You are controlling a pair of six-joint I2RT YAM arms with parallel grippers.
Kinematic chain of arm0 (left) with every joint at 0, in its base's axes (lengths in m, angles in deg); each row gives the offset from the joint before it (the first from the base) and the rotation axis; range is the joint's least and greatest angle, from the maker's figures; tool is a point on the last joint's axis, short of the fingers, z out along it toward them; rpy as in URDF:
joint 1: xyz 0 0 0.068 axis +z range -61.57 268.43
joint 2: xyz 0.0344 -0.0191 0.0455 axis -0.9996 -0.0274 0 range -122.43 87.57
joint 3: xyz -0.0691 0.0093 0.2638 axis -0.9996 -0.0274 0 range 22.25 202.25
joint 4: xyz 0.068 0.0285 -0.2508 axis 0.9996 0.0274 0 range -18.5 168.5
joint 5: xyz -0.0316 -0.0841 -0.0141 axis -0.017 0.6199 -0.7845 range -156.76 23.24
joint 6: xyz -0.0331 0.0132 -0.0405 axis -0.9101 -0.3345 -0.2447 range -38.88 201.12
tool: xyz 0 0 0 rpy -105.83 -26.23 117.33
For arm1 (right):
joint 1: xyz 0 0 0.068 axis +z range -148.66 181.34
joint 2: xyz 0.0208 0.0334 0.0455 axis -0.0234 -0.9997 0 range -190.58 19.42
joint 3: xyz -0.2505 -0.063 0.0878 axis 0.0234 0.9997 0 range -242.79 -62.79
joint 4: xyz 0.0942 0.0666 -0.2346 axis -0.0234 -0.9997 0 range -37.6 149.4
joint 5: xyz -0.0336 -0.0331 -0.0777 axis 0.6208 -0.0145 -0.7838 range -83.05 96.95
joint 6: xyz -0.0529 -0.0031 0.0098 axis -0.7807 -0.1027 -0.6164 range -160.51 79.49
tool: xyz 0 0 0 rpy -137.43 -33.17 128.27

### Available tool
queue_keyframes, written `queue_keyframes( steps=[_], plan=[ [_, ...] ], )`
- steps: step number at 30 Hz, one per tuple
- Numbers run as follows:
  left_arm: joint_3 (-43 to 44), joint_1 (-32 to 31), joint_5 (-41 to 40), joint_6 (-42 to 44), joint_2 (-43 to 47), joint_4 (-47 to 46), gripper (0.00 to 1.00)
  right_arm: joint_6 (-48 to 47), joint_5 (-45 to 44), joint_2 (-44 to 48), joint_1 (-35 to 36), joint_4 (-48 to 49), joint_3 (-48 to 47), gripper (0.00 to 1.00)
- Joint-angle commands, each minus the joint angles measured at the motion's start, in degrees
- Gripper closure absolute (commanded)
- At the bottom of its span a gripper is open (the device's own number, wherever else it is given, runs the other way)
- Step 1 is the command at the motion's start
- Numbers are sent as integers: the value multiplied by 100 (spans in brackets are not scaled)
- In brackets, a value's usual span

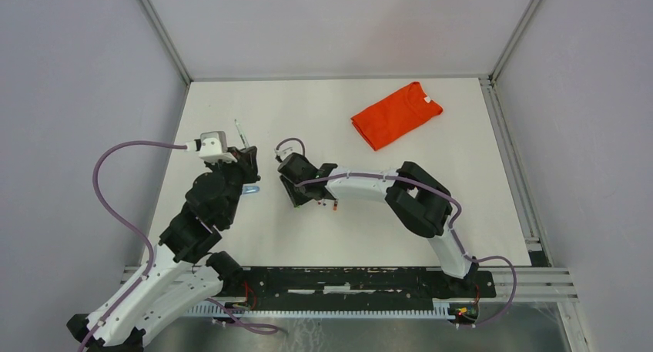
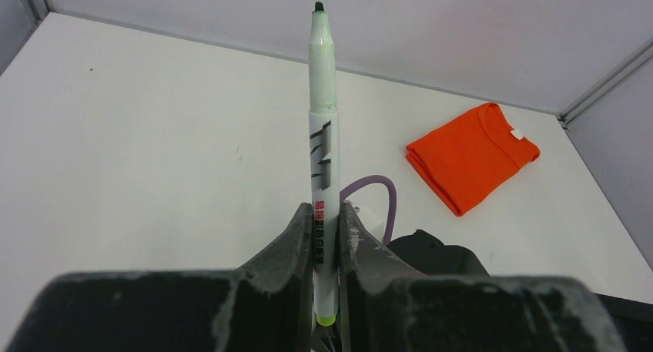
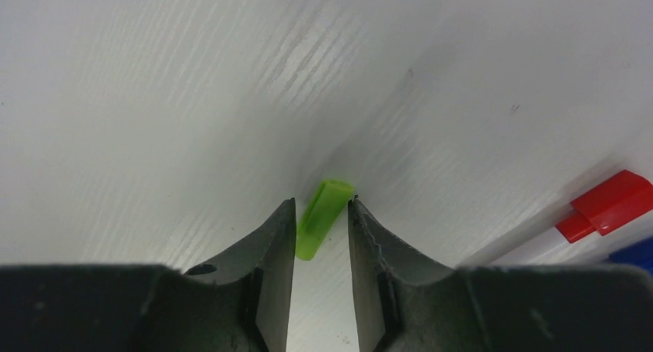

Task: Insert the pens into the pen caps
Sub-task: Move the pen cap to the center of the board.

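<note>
- Green cap (image 3: 324, 217): lies flat on the tabletop (image 3: 154, 98), in the slot between the fingers of my right end effector (image 3: 321, 207).
- Cap's long axis: runs mostly along the fingers, far end skewed toward the right finger. A squeeze would take it across its width, I judge.
- Right end effector: jaws parted, one either side of the cap. I see no firm clamp yet, though the near end sits close to the left finger.
- Red pen (image 3: 601, 209): well off to the right of the cap, out of the way.
- Green pen (image 2: 323, 136): pinched near its tail in my left end effector (image 2: 326, 210), dark tip bare and pointing straight away from the fingers.
- From above, the left arm stands just left of the right wrist, so the right arm is nearer the cap.
</note>
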Motion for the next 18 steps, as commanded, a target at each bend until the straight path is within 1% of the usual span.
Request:
queue_keyframes(
  steps=[1,6,10,15,18],
  plan=[
    [-28,8,-40,253,8,-71,98,-126,-186,-128,55,-306,-295,65],
    [-38,9,-48,248,8,-71,98,-228,-249,-165,81,-413,-358,70],
    [-32,-1,-55,252,-9,-63,98,-450,-59,-118,90,-397,-368,75],
    [-36,2,-95,253,-43,-56,98,-1399,440,58,93,-336,-279,81],
    [-43,4,-133,253,-51,-56,98,-2215,1013,273,99,-538,-140,84]
  ],
)
